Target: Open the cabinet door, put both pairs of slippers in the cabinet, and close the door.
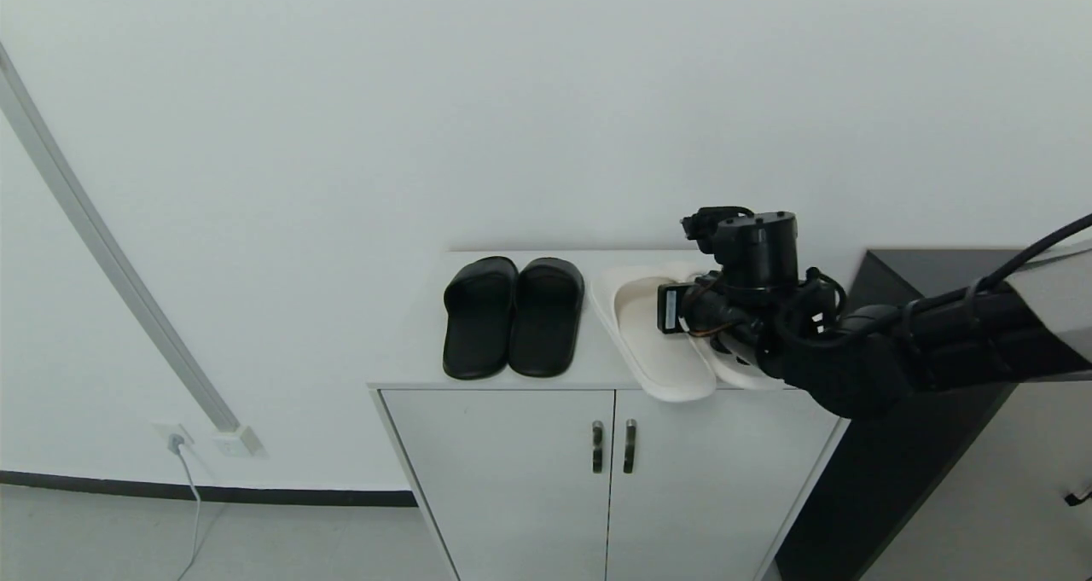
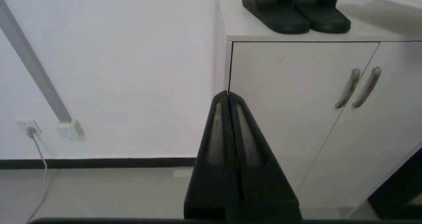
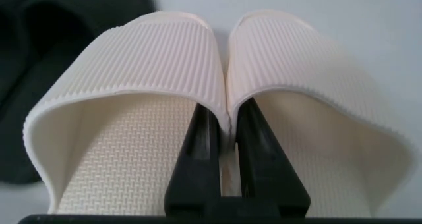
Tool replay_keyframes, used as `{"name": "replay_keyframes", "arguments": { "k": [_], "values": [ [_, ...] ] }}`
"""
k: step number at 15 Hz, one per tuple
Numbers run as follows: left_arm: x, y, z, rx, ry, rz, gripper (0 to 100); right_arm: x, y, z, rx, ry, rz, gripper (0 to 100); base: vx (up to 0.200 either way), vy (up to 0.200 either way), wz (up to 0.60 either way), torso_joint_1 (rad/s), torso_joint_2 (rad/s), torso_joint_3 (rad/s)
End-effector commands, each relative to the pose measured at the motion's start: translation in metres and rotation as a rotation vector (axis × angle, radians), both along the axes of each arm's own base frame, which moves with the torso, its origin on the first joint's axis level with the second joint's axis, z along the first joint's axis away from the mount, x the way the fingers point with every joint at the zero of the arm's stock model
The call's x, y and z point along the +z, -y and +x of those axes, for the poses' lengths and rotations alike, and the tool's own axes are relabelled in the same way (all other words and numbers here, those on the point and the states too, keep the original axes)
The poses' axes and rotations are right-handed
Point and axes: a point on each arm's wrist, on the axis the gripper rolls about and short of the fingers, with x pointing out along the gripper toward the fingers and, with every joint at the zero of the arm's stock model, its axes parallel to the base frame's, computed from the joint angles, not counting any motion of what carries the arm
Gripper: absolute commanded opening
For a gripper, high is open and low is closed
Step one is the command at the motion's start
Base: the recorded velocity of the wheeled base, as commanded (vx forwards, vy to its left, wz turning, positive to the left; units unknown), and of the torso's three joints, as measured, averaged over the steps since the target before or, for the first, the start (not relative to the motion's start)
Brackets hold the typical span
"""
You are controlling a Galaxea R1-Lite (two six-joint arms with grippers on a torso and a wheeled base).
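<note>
Two white slippers (image 1: 657, 346) lie side by side on the right of the white cabinet's top (image 1: 409, 355), their heels overhanging the front edge. My right gripper (image 3: 225, 112) has one finger inside each slipper and is shut on the two inner strap edges (image 3: 221, 79). A pair of black slippers (image 1: 512, 316) rests on the left of the top, black slippers (image 2: 297, 6) near the front edge. Both cabinet doors are closed, with their handles (image 1: 612, 446) meeting in the middle. My left gripper (image 2: 229, 95) hangs shut and empty, low, off the cabinet's front left corner.
A dark cabinet (image 1: 887, 461) stands against the white one's right side. The wall runs close behind the top. On the left, a slanted conduit (image 1: 111, 257) leads down to a wall socket with a cable (image 1: 175, 438). Open floor lies before the doors.
</note>
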Motion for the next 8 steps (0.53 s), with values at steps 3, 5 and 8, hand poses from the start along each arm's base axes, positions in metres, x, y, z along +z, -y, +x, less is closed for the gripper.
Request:
{"name": "replay_keyframes", "arguments": {
  "k": [3, 5, 8],
  "values": [
    [0.0, 0.0, 0.0, 0.001, 0.0, -0.002, 0, 0.015, 0.038, -0.059, 0.258, 0.064, -0.011, 0, 0.0, 0.0, 0.0, 0.0, 0.0, 0.0],
    [0.0, 0.0, 0.0, 0.001, 0.0, -0.002, 0, 0.007, 0.045, -0.072, 0.345, 0.08, -0.01, 0, 0.0, 0.0, 0.0, 0.0, 0.0, 0.0],
    [0.0, 0.0, 0.0, 0.001, 0.0, -0.003, 0, 0.008, 0.06, -0.1, 0.525, 0.061, 0.025, 0, 0.0, 0.0, 0.0, 0.0, 0.0, 0.0]
  ]
}}
